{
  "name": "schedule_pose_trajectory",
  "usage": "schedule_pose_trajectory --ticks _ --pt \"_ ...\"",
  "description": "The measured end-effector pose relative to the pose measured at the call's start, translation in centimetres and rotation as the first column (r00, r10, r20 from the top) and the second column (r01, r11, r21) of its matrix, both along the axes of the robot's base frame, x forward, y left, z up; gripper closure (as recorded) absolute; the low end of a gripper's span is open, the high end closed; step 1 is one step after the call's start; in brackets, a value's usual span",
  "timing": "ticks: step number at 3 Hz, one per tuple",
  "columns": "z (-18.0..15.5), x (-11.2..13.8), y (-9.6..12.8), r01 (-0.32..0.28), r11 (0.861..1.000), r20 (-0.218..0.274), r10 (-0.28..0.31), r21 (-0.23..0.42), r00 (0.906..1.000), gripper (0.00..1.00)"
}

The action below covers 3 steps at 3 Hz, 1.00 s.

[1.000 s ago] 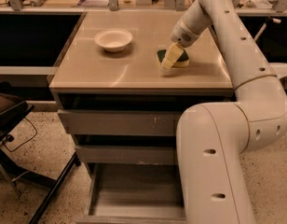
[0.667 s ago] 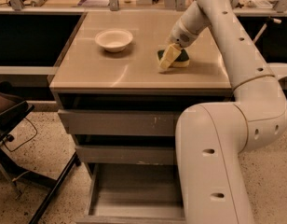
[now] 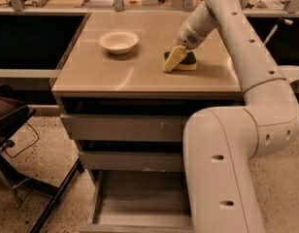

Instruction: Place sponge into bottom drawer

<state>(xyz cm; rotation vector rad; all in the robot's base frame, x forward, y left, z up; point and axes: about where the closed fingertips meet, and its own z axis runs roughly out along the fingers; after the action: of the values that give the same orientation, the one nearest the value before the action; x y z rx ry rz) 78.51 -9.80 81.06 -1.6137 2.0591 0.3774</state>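
White bowl (image 3: 119, 41) was noted at the left of the tabletop (image 3: 115, 74), well apart from the work. Below, the bottom drawer (image 3: 140, 198) was found pulled out, presumably readied to receive the load. The gripper (image 3: 173, 62) was set against the sponge (image 3: 190, 62) at the table's right, judged for a grasp; its state could not be told. Against the earlier frame, little was changed: sponge unlifted.

I am seeing the small yellow sponge (image 3: 186, 62) with its dark green top lying flat, right against my gripper (image 3: 174, 58) and partly hiding behind it. The grey bottom drawer (image 3: 140, 198) is sitting pulled open, far below my gripper.
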Motion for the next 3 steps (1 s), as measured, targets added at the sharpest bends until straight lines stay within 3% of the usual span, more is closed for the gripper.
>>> schedule_pose_trajectory --ticks 1,2,3 --pt "0.4 0.0 0.0 0.0 1.0 0.0 0.0 0.0 1.0 0.87" --pt "3.1 -0.7 -2.0 0.084 0.996 0.015 -0.083 -0.039 0.9964 1.0" --pt "8.7 -1.9 -6.9 0.288 0.957 0.107 -0.283 -0.033 0.9531 1.0"
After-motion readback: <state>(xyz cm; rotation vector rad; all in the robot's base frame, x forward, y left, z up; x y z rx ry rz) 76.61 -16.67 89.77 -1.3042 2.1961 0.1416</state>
